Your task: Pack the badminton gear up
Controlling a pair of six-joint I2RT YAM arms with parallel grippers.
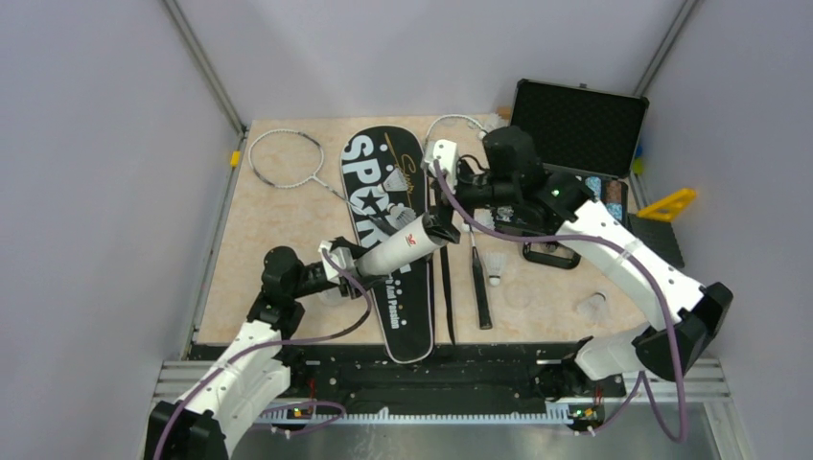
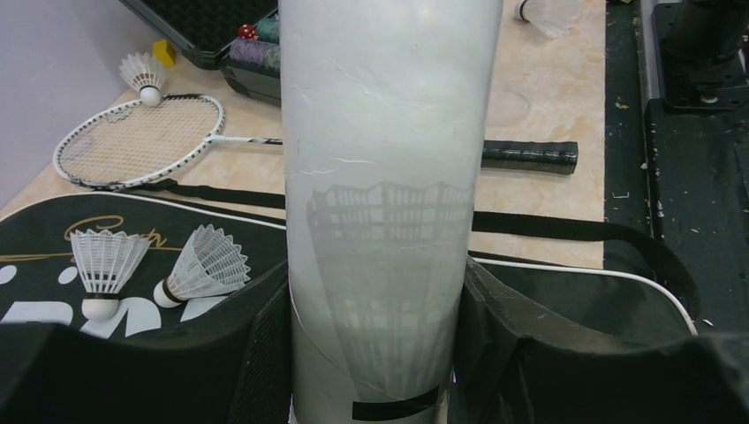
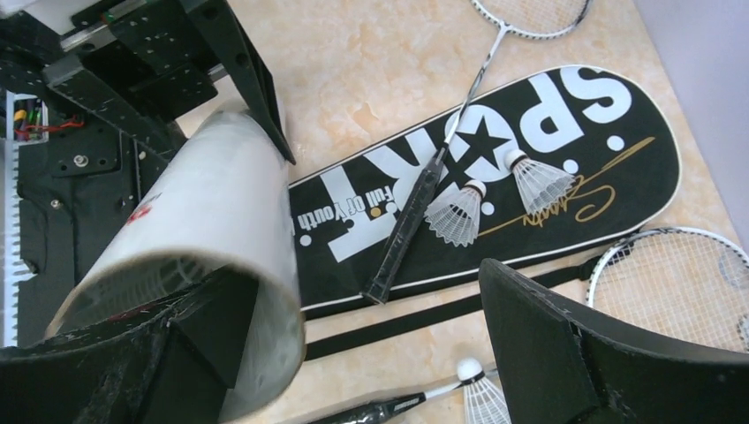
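- Between the black padded fingers of the left end effector [image 2: 375,362], which are closed snug around it, sits the white tube [image 2: 380,159]. It's a smooth matte cylinder, lightly scuffed, held slanted above the bag [image 3: 371,208].
- Over on the other side, the right end effector [image 3: 371,353] is spread wide with nothing gripped, one chunky finger right at the tube's open rim.
- That bag is flat, black and racket-shaped with big white "SPORT" lettering, lying on the beige marbled worktop [image 1: 278,249].
- Two feathery white shuttlecocks [image 3: 455,212] [image 3: 539,181] lie on it, and so does the thin black handle of one white-framed racket [image 3: 415,212].
- The second racket [image 1: 479,278] lies just right of the bag, with a third shuttlecock [image 1: 494,268] beside its grip.
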